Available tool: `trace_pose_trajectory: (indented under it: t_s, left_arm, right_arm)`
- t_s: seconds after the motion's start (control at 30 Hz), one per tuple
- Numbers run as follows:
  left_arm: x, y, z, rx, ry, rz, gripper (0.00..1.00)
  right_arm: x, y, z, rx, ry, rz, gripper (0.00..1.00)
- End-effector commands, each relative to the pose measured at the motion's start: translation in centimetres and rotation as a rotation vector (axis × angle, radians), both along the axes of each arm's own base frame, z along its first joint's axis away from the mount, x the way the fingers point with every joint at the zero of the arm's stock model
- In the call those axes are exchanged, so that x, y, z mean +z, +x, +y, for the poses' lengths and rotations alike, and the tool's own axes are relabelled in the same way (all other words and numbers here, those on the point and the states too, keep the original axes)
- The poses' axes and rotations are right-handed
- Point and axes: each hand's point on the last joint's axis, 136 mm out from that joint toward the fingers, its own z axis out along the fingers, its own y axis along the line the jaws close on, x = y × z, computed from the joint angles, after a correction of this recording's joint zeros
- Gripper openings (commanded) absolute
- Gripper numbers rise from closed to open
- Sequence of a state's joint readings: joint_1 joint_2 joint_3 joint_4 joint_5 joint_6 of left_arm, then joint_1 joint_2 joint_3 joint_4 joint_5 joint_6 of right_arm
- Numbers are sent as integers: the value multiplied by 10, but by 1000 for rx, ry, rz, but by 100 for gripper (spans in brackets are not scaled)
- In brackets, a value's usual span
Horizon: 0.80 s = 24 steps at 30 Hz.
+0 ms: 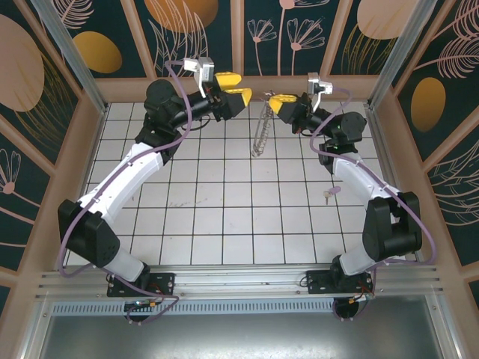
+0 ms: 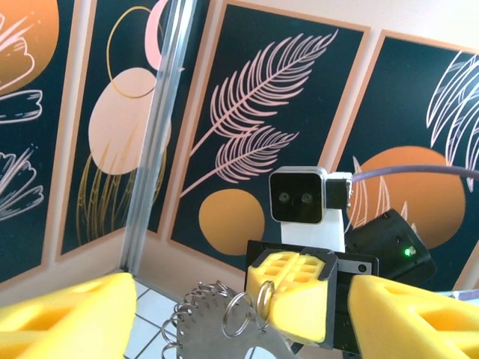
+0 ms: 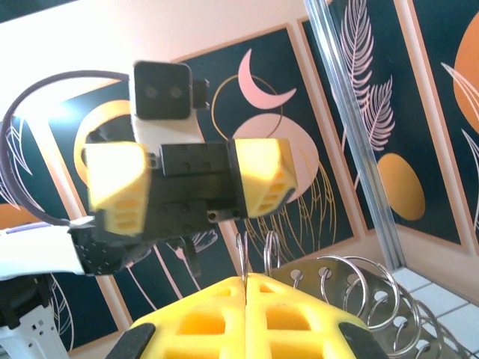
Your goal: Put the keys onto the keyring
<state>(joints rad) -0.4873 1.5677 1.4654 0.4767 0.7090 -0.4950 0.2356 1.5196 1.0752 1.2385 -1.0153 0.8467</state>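
Two arms: both reach to the far side of the tiled floor [image 1: 224, 217], wrists turned inward to face each other.
Left gripper [image 1: 236, 87]: one; jaws spread wide with nothing between the yellow fingers [image 3: 262, 176]; just left of the hoop and apart from it.
Keyring [image 1: 260, 133]: one hoop, hanging in the gap between the two grippers at the far middle of the floor.
Keyring axis: from above it shows edge-on as a narrow strip. Its long line runs from the right fingertips toward the near side, leaning slightly left. I cannot tell whether the low end touches the tiles.
Small wire rings [image 3: 352, 288]: more than five, fringing the hoop's edge. They overlap, so the exact count is unclear.
Right gripper [image 1: 278, 102]: one; jaws pressed together on a small wire ring at the hoop's top. In the right wrist view the ring stands up from the seam between the two pads [image 3: 202, 321].
Facing: the left wrist view shows the right fingers pinching a small ring of the hoop head-on, with two small rings dangling in front of them.
Key [image 1: 329, 194]: one seen, flat on a tile on the right side, near the right forearm and well apart from the hoop. Its long axis is roughly left-right; it is too small to tell which end is the head.
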Motion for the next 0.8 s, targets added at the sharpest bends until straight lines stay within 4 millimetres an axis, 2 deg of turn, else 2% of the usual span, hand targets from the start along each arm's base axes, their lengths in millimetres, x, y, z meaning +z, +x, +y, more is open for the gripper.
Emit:
trace_pose_trajectory:
  t_s: [0.0,0.07,0.33,0.53,0.77]
  left_arm:
    - [1,-8,-6,-105,-43,-13,68]
    - [2,-15,-9,-166,-59,-13,61]
    - [8,-31,-10,-288,-130,-23,46]
    - [10,-37,-3,-254,-162,-31,52]
    - [8,-38,-4,-288,-175,-4,51]
  right_arm:
    - [28,-16,-12,-8,112,-96,0]
    - [33,-19,-13,-2,144,-103,0]
    - [37,-15,-6,9,195,-79,0]
    - [33,-7,-4,12,211,-56,0]
    - [30,-5,2,30,214,-44,0]
